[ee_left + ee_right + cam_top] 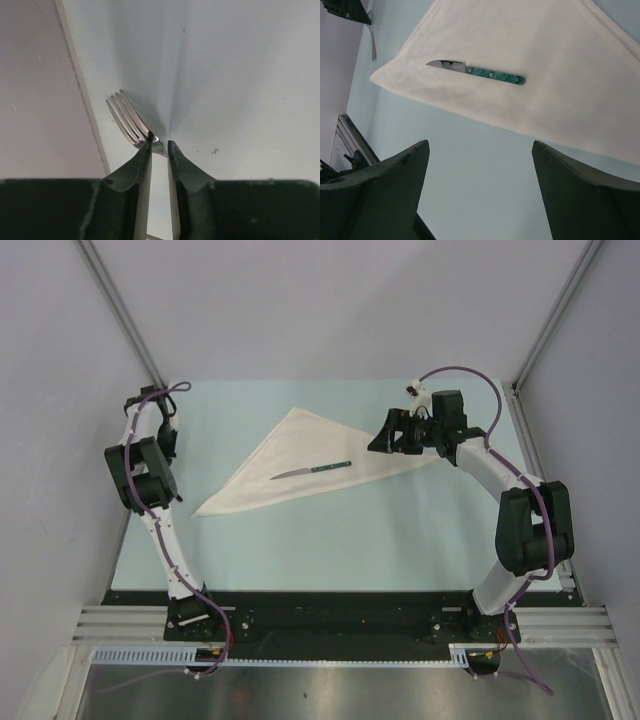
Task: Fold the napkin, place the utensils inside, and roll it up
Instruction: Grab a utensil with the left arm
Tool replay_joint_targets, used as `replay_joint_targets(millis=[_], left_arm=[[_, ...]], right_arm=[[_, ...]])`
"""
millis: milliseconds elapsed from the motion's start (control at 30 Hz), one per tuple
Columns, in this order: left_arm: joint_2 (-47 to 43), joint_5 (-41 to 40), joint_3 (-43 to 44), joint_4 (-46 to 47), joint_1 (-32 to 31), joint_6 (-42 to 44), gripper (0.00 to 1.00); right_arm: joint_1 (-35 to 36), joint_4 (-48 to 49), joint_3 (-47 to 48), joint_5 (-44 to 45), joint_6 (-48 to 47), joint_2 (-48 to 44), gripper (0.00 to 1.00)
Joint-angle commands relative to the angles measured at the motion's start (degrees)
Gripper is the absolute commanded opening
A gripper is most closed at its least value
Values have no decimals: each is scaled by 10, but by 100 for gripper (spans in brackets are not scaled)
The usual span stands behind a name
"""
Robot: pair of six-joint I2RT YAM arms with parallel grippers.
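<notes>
The napkin (300, 440) is lying mid-way across the table (400, 530), folded into a limp, light triangle that's probably best pinched at a corner. The knife (311, 471) is resting on it, looking stiff and slippery. The right gripper (480, 145) is hovering wide open, and the left gripper (159, 150) is closing around a fork (131, 122) at its neck.

No readable text, label or number shows in any view
</notes>
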Motion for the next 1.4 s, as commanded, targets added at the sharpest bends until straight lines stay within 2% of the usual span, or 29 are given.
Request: replay_joint_targets(millis=[0, 133, 233, 467, 533, 567, 600, 667, 733, 767, 867, 967, 1000, 1067, 1200, 1367], left_arm=[[-9, 0, -8, 1, 0, 13, 21], [-19, 4, -16, 11, 0, 18, 7], [-31, 9, -27, 22, 1, 19, 0], [-79, 78, -21, 49, 3, 14, 0], [-79, 70, -8, 41, 6, -15, 0], [-76, 40, -4, 38, 6, -26, 0], [-73, 22, -1, 33, 7, -50, 3], [-59, -15, -2, 19, 12, -71, 19], [-47, -23, 2, -3, 21, -105, 40], [-32, -15, 19, -13, 33, -128, 45], [-3, 17, 53, -52, 57, -153, 50], [-5, 38, 62, -48, 66, -146, 57], [-5, 42, 65, -48, 66, -145, 65], [0, 43, 75, -51, 66, -140, 69], [18, 40, 87, -66, 65, -139, 77], [12, 65, 87, -55, 58, -126, 79]], right_arm=[[-2, 15, 19, -10, 4, 0, 89], [-3, 15, 19, -9, 3, 0, 89], [-3, 16, 19, -9, 3, 0, 88], [-4, 19, 19, -11, 5, 3, 89], [-4, 19, 21, -12, 6, 3, 89], [-4, 17, 21, -13, 6, 3, 89], [-4, 18, 21, -12, 6, 2, 89], [-4, 17, 22, -11, 4, 1, 89], [-4, 17, 22, -13, 5, 1, 89], [-4, 18, 22, -12, 5, 0, 89], [-4, 17, 22, -13, 5, -3, 89], [-4, 19, 22, -12, 6, -4, 89], [-4, 19, 22, -12, 5, -3, 89], [-4, 21, 23, -13, 6, -3, 89], [-3, 25, 22, -15, 9, -1, 89], [-3, 28, 21, -18, 12, 3, 89]])
